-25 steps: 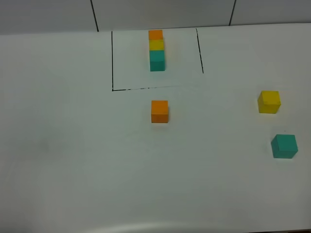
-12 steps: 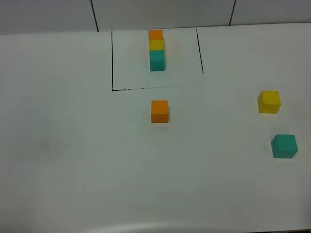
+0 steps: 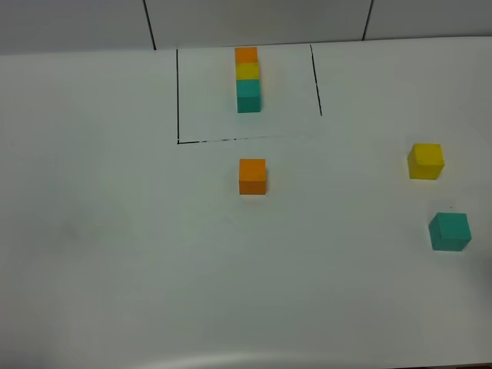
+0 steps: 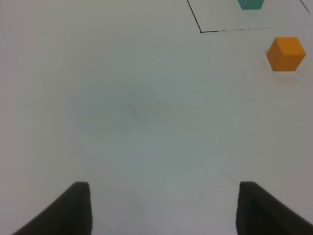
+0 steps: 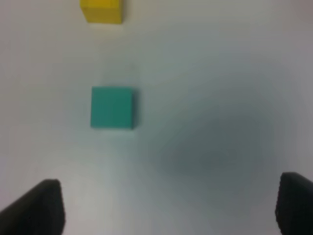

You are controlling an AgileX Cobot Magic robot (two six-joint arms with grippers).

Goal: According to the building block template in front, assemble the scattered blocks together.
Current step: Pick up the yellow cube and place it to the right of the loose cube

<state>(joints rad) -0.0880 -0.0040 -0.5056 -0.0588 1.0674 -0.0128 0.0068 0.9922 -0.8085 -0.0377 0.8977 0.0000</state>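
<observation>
The building block template (image 3: 247, 77), a row of orange, yellow and teal cubes, sits at the back inside thin black lines. The scattered blocks lie apart: an orange block (image 3: 252, 176) (image 4: 286, 54) just in front of the frame, a yellow block (image 3: 425, 161) (image 5: 101, 11) at the right, and a teal block (image 3: 450, 231) (image 5: 112, 107) nearer than the yellow one. Neither gripper shows in the exterior high view. My left gripper (image 4: 164, 210) is open over bare table, far from the orange block. My right gripper (image 5: 168, 205) is open, with the teal block ahead of its fingertips.
The white table (image 3: 115, 231) runs wide on the left and at the front. The black frame line (image 3: 177, 92) has a corner (image 4: 200, 31) near the orange block. A grey wall with dark seams (image 3: 150, 23) stands behind the table.
</observation>
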